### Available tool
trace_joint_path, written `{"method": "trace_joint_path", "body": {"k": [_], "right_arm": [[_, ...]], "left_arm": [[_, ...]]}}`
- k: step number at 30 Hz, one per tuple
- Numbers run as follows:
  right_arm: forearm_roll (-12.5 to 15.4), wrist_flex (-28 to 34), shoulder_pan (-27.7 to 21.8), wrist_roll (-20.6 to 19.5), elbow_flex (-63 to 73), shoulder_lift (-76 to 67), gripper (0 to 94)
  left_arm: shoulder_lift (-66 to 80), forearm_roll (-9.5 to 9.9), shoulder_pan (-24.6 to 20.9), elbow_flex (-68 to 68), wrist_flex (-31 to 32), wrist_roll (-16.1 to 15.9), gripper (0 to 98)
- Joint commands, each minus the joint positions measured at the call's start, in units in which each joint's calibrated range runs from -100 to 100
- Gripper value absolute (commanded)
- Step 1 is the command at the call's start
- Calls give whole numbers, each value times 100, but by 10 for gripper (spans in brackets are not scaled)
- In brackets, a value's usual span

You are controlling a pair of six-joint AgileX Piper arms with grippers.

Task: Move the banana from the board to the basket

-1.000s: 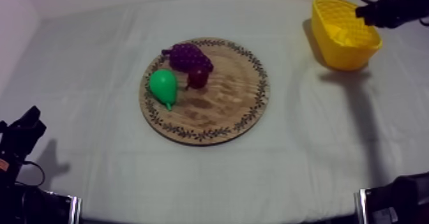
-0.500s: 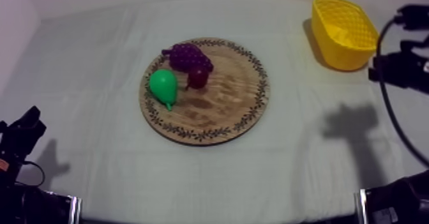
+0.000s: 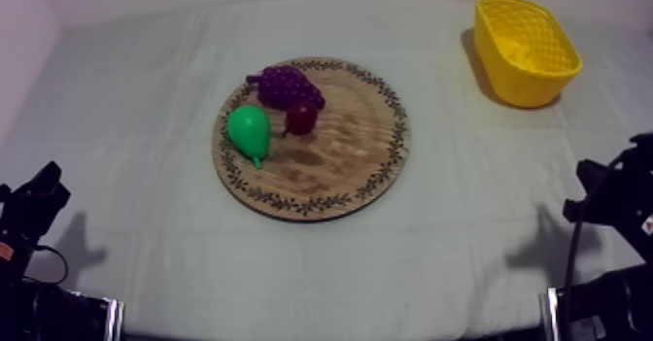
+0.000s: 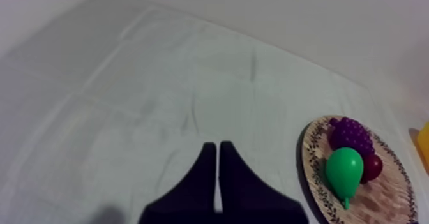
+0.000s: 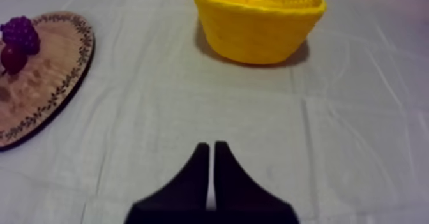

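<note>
Contents of yellow basket [image 3: 530, 85] unclear, pear [image 3: 249, 129] on board [image 3: 340, 155], left tool [image 4: 218, 145] and right tool [image 5: 211, 145] clenched empty

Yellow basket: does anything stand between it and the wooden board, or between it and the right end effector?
Nothing visible. Bare cloth lies between the wooden board and the yellow basket, and between the basket and the shut right end effector.
</note>
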State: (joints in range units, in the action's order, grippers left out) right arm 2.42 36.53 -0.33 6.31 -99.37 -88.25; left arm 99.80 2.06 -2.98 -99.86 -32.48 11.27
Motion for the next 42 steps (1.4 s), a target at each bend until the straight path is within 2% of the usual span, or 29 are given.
{"method": "trace_joint_path", "body": {"k": [1, 6, 13, 17, 42], "right_arm": [[-65, 151, -12, -245, 5, -571, 3], [-110, 444, -30, -300, 52, -713, 3], [-121, 133, -126, 344, -19, -740, 3], [-122, 94, -133, 535, -27, -742, 3], [-122, 81, -135, 563, -29, -742, 3]], "left_arm": [[3, 1, -3, -3, -2, -2, 1], [3, 1, -3, -3, -2, -1, 1], [3, 1, -3, -3, -2, -1, 1], [3, 1, -3, -3, -2, -1, 1], [3, 1, -3, -3, -2, -1, 1]]}}
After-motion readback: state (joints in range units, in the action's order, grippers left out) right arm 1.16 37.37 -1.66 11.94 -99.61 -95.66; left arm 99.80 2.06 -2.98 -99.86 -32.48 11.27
